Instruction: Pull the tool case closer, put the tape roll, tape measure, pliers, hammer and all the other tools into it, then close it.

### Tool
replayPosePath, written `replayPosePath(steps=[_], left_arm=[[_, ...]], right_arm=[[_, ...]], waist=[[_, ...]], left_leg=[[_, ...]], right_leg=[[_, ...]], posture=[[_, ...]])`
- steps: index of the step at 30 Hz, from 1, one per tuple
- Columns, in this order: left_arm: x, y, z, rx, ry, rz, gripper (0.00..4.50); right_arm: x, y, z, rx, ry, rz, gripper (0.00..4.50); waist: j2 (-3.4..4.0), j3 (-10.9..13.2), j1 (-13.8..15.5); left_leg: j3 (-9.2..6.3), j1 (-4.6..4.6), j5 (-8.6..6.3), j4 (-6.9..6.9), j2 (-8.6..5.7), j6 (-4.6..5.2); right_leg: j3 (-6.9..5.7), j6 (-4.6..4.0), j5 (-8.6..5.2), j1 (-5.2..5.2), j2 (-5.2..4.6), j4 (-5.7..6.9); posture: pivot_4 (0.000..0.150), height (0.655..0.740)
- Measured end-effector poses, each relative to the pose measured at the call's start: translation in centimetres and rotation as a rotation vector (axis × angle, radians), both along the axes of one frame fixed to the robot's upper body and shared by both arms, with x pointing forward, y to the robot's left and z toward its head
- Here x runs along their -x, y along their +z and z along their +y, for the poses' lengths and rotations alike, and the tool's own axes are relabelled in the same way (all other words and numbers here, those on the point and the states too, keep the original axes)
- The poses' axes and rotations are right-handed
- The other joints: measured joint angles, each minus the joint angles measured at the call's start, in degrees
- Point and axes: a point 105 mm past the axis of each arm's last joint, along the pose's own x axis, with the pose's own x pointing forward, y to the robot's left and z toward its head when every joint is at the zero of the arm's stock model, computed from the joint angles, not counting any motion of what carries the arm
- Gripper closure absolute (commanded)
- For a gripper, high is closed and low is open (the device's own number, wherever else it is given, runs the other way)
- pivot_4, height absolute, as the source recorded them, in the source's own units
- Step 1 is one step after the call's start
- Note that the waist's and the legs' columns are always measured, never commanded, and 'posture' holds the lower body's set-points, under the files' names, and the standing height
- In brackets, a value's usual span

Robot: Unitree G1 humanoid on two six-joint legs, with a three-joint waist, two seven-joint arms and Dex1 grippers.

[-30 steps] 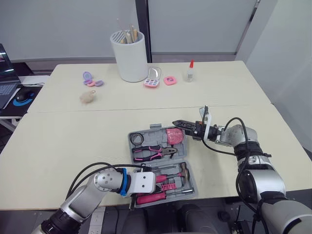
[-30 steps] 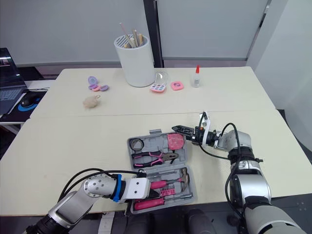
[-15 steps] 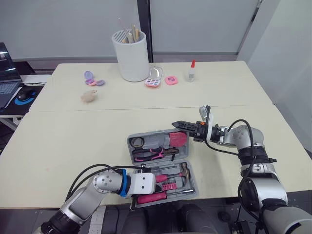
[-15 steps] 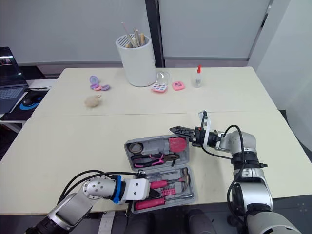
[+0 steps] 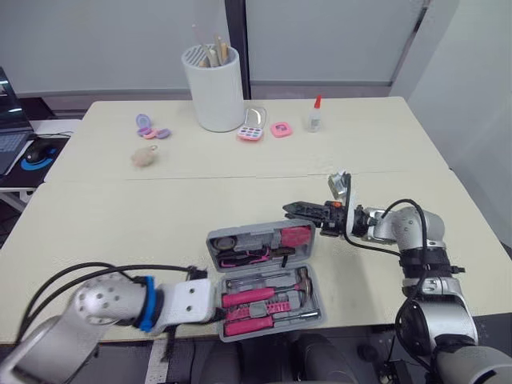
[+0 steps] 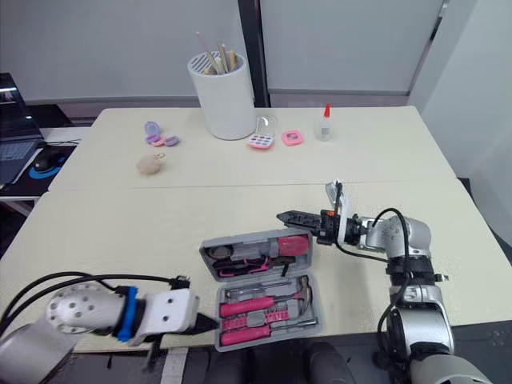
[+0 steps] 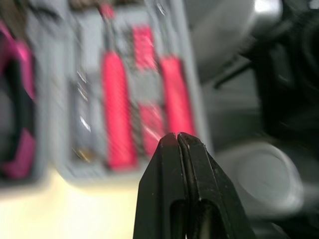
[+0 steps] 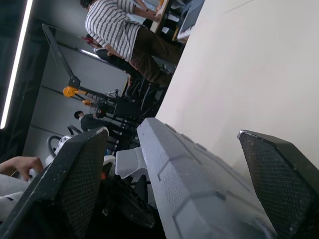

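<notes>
The grey tool case (image 5: 268, 314) lies open at the table's near middle. Its base holds a hammer (image 5: 303, 277) and pink-handled tools (image 5: 246, 298). Its far half, the lid (image 5: 258, 238), is tilted up and carries the pliers (image 5: 244, 259), a tape roll (image 5: 226, 241) and a pink tape measure (image 5: 295, 235). My right gripper (image 5: 298, 210) is open just behind the lid's far right corner. In the right wrist view, the lid's grey edge (image 8: 199, 199) sits between its spread fingers (image 8: 79, 164). My left gripper (image 6: 206, 322) is shut and empty at the case's near left corner, its fingers (image 7: 175, 164) pressed together.
At the table's far side stand a white cylinder with sticks (image 5: 214, 88), a glue bottle (image 5: 313, 117), pink cases (image 5: 250, 133), purple pieces (image 5: 147, 128) and a beige fluffy lump (image 5: 144, 157). A mouse (image 5: 38, 153) lies on a side desk at left. A seated person (image 8: 117, 27) appears behind.
The lid has swung up from flat to tilted, with my right gripper behind it. My left arm has drawn back toward the near left, away from the case's base.
</notes>
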Motion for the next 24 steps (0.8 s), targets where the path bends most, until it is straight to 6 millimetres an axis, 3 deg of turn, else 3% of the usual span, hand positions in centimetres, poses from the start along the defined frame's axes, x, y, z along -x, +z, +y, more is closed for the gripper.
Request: replayPosePath(steps=[3, 9, 11, 14, 18, 21, 24], left_arm=[[2.2, -0.5, 2.1, -0.088, 0.042, 0.129, 4.50], [2.9, -0.2, 4.7, -0.168, 0.166, 0.152, 4.50], [2.7, -1.1, 6.0, -0.185, 0.231, 0.150, 4.50], [0.6, -1.7, 7.0, -0.170, 0.291, 0.029, 4.50], [-1.7, -2.4, 6.8, -0.109, 0.344, -0.093, 4.50], [-3.6, -2.3, 5.4, -0.003, 0.386, -0.170, 4.50], [-3.9, -3.3, 4.8, 0.006, 0.381, -0.160, 4.50]], right_arm=[[1.8, 0.2, -0.8, 0.028, 0.047, 0.003, 0.07], [7.1, 0.5, -2.1, 0.081, 0.198, 0.014, 0.07], [8.7, 0.2, -2.8, 0.120, 0.229, 0.012, 0.07], [10.3, -0.6, -3.1, 0.218, 0.265, -0.055, 0.07], [8.1, -3.7, -5.6, 0.525, 0.206, -0.371, 0.07], [6.3, -5.8, -8.1, 0.761, 0.244, -0.652, 0.07], [5.7, -7.1, -9.4, 0.880, 0.313, -0.806, 0.66]], waist=[[0.02, 0.03, 0.12], [0.07, 0.10, 0.55], [0.09, 0.12, 0.60], [0.09, 0.13, 0.76], [0.02, 0.14, 0.90], [-0.11, 0.11, 1.21], [-0.13, 0.11, 1.12]], left_leg=[[-0.01, 0.00, 0.00, -0.03, -0.01, 0.00], [-0.04, 0.01, 0.00, -0.03, -0.02, 0.00], [-0.01, -0.01, 0.00, -0.06, -0.02, 0.00], [-0.03, -0.02, 0.00, -0.05, 0.00, 0.00], [0.14, -0.02, 0.00, 0.02, -0.06, 0.00], [0.18, -0.05, 0.00, 0.06, -0.07, 0.00], [0.18, -0.04, 0.00, 0.04, -0.08, 0.00]], right_leg=[[-0.03, 0.00, 0.00, 0.01, -0.03, -0.07], [-0.08, 0.27, -0.15, 0.11, -0.08, -0.31], [-0.06, 0.27, -0.15, 0.11, -0.10, -0.38], [-0.08, 0.29, -0.15, 0.10, -0.10, -0.38], [-0.03, 0.44, -0.09, 0.09, -0.25, -0.45], [-0.03, 0.50, -0.06, 0.10, -0.26, -0.50], [0.02, 0.46, -0.02, 0.10, -0.24, -0.45]], posture=[[0.150, 0.7400], [0.150, 0.7400], [0.150, 0.7400], [0.150, 0.7400], [0.150, 0.7400], [0.150, 0.7400], [0.150, 0.7400]])
